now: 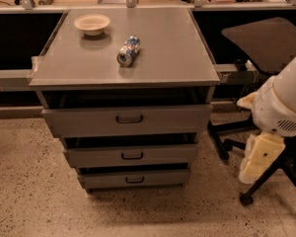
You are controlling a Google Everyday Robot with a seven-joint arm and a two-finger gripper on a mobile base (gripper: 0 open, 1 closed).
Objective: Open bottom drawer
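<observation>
The bottom drawer (153, 177) is the lowest and shortest of three grey fronts in a metal cabinet, low in the view at about six o'clock from the centre. Its small dark pull handle (134, 179) sits at the middle of the front. A dark gap runs along the top edge of the front. It may be out a crack, though from this angle I cannot be sure.

Directly above it, at twelve o'clock, comes the middle drawer (163, 154), and above that the widest top drawer (167, 118). Each has the same kind of handle and a shadowed gap over it. The flat cabinet top (177, 58) carries a pale bowl (92, 23) at its far left and a can (129, 51) lying on its side near the middle. Nothing lies on the speckled floor (29, 191) in front of the drawer.

At three o'clock from the drawer stands an office chair (266, 41), its dark legs and a castor (245, 199) reaching down beside the cabinet. In front of the chair hangs the robot's white arm housing (283, 100), with the cream-coloured gripper (259, 156) below it. The gripper is well apart from the drawer and its handle and touches nothing. It is spread fully open.
</observation>
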